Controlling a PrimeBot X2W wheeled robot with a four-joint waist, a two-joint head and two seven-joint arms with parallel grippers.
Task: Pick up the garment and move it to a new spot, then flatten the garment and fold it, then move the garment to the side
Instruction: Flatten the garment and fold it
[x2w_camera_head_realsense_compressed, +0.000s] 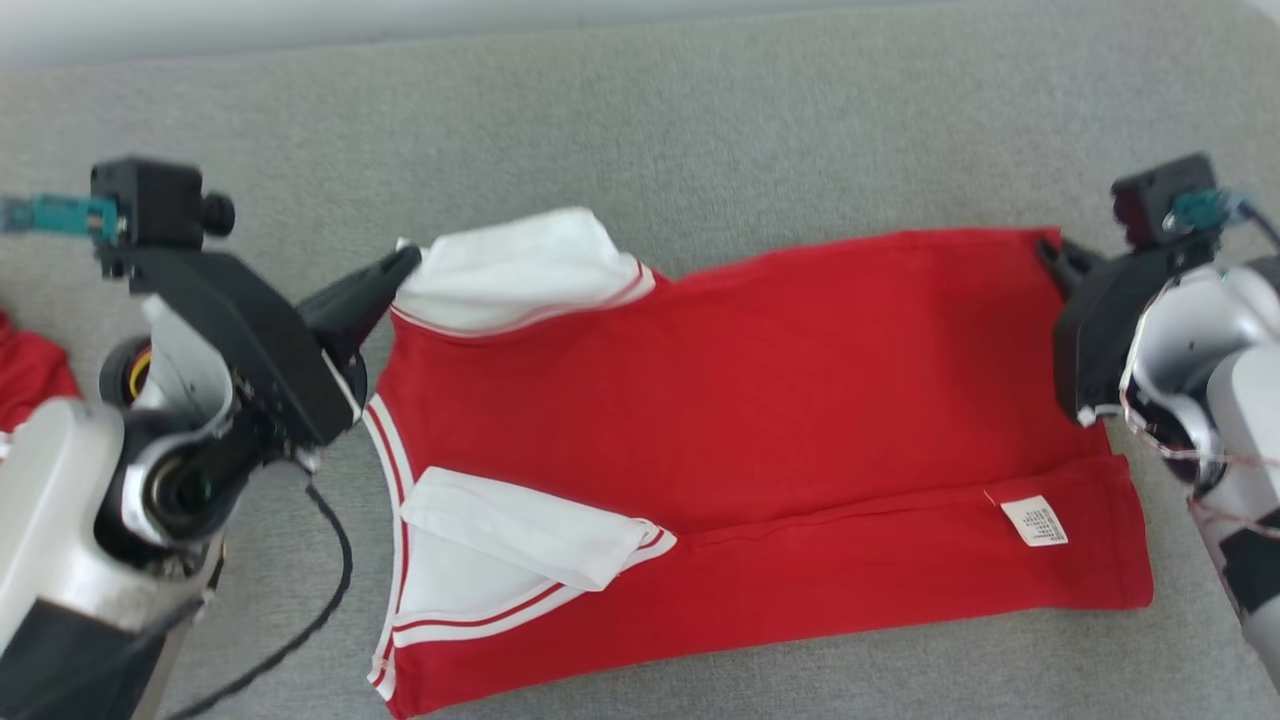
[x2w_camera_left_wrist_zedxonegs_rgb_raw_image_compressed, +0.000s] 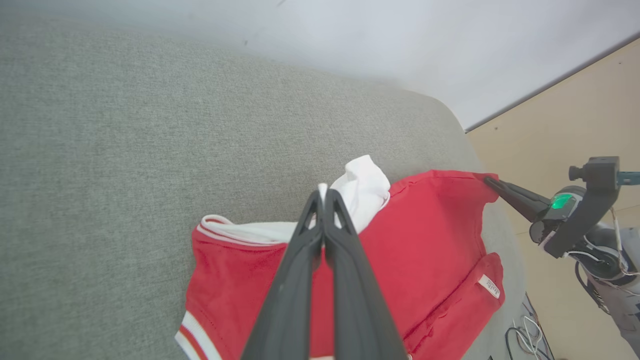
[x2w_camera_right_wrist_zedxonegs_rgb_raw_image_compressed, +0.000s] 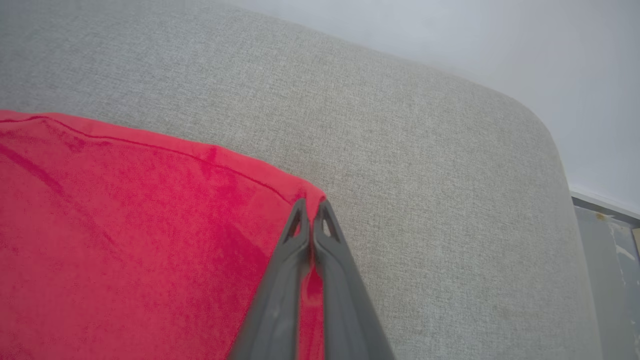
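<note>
Grey woven upholstered surface (x2w_camera_head_realsense_compressed: 700, 130) carries everything. The red garment (x2w_camera_head_realsense_compressed: 760, 380) lies at its centre, its far edge held up by both tools, with its neck end toward 9 o'clock and its hem toward 3 o'clock. The edge at 6 o'clock is folded over the body as a long red band. White trim with red stripes (x2w_camera_head_realsense_compressed: 385, 440) runs along the neck end.

The left tool (x2w_camera_head_realsense_compressed: 405, 265) sits at the garment's 10 o'clock corner, its fingers pressed together and clamped on the white cloth there. The right tool (x2w_camera_head_realsense_compressed: 1052, 252) sits at the 2 o'clock corner, fingers together and pinching the red hem corner, with a sliver of red cloth showing between them in its wrist view.

The garment has 2 white sleeves. 1 sleeve (x2w_camera_head_realsense_compressed: 520, 265) is at 11 o'clock beside the left tool, and the other (x2w_camera_head_realsense_compressed: 520, 530) is folded inward at 7 o'clock. A scrap of red cloth (x2w_camera_head_realsense_compressed: 30, 375) shows at the far 9 o'clock edge. A small white care label (x2w_camera_head_realsense_compressed: 1035, 521) sits on the folded band at 4 o'clock.
</note>
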